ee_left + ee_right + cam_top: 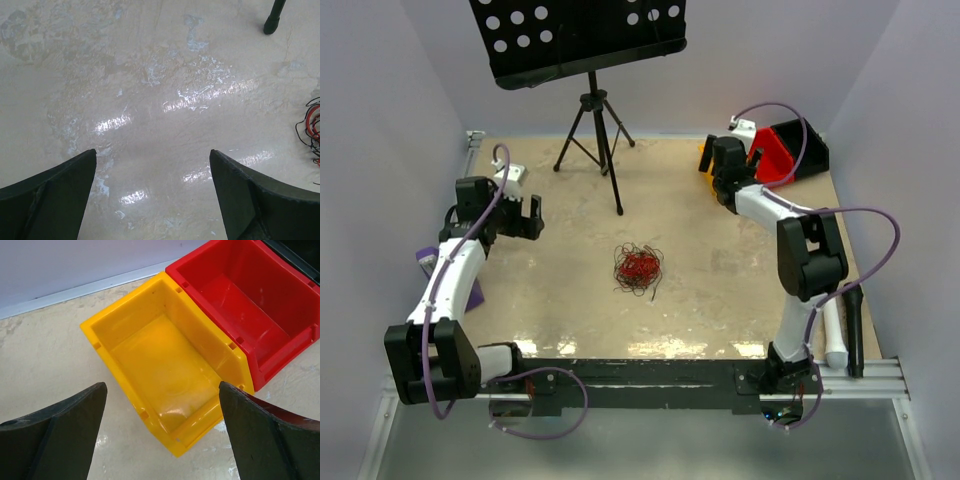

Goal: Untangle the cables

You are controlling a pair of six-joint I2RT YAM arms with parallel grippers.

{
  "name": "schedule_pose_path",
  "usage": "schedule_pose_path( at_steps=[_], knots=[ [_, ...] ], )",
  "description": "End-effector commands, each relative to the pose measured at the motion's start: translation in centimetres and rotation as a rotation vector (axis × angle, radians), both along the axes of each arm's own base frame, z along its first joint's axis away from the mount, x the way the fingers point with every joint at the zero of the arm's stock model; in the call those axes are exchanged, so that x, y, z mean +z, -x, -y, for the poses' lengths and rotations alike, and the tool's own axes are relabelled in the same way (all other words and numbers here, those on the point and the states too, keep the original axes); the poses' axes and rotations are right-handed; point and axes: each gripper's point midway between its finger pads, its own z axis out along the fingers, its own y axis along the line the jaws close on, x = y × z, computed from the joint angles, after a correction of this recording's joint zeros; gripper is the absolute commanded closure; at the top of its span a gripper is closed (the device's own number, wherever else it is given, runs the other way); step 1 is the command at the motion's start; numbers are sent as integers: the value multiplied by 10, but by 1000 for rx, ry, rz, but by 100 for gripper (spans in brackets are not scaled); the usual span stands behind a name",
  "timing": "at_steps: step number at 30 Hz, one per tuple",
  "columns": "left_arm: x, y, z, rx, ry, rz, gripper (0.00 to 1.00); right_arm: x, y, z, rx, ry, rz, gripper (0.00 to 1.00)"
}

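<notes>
The cables [638,269] lie as one tangled bunch of thin red and black wires in the middle of the table. In the left wrist view only their edge [313,127] shows at the far right. My left gripper [519,217] hovers at the left side of the table, well away from the bunch, and it [152,152] is open over bare tabletop with nothing between its fingers. My right gripper [723,170] is at the back right, far from the cables. It [162,385] is open above a yellow bin [165,360].
A red bin [250,300] sits right beside the yellow one at the back right, with a black bin [810,150] to the right of it. A tripod music stand [595,120] rises at the back centre; one foot [272,22] shows in the left wrist view. A purple object [470,290] lies at the left edge.
</notes>
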Motion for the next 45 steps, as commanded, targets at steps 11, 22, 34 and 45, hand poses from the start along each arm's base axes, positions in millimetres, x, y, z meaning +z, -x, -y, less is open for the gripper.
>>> schedule_pose_path(
  at_steps=[11, 22, 34, 45],
  knots=[
    [15, -10, 43, -193, 53, 99, 0, -26, -14, -4, -26, 83, -83, 11],
    [-8, -27, 142, -402, -54, 82, 0, -50, 9, -15, -12, 20, -148, 69],
    [-70, -43, 207, -515, -221, 42, 0, -47, 55, -72, 81, -189, -145, 79],
    [-106, 4, 256, -677, -326, 37, 0, -35, 74, -97, 190, -237, -141, 76]
  ],
)
